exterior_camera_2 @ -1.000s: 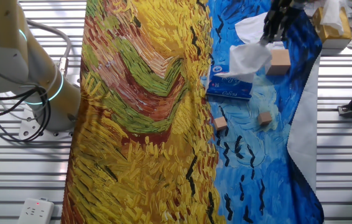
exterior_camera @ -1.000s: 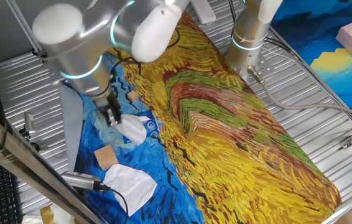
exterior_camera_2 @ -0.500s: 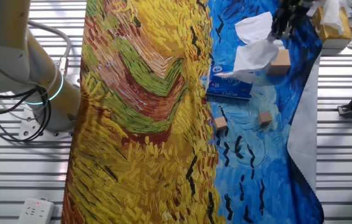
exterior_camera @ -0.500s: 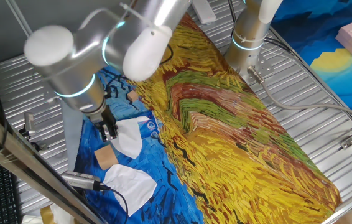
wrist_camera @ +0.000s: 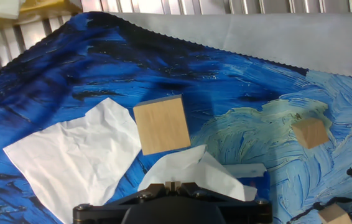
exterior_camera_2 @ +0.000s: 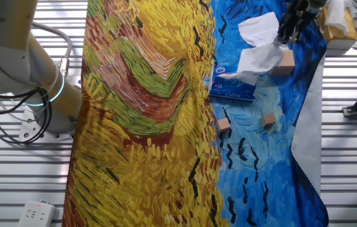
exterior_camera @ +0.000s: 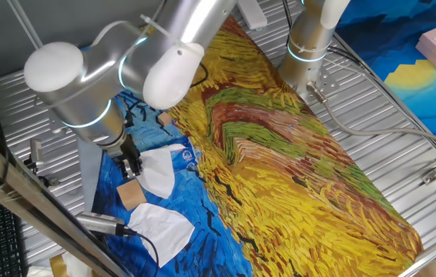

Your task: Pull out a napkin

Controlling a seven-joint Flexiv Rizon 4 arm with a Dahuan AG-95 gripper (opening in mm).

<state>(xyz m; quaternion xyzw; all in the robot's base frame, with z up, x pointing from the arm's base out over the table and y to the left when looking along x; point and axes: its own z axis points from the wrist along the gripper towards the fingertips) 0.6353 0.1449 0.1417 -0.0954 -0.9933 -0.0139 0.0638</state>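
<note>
My gripper (exterior_camera: 131, 164) is shut on a corner of the white napkin (exterior_camera: 159, 171). The napkin stretches from the blue-and-white tissue pack (exterior_camera_2: 232, 86) up to my fingers. In the other fixed view my gripper (exterior_camera_2: 290, 30) holds the napkin (exterior_camera_2: 259, 58) over a wooden block (exterior_camera_2: 285, 62). In the hand view the napkin (wrist_camera: 196, 169) bunches just ahead of my closed gripper (wrist_camera: 175, 183), with the block (wrist_camera: 160, 124) beyond it.
A second loose white napkin (wrist_camera: 76, 155) lies flat on the blue cloth beside the block; it also shows in one fixed view (exterior_camera: 160, 225). Two small wooden cubes (exterior_camera_2: 223, 125) (exterior_camera_2: 268, 120) lie near the pack. A yellow box (exterior_camera_2: 337, 25) stands at the cloth's edge.
My gripper has moved away from the tissue pack toward the wooden block, drawing the napkin further out with it. The pack and the blocks have stayed put.
</note>
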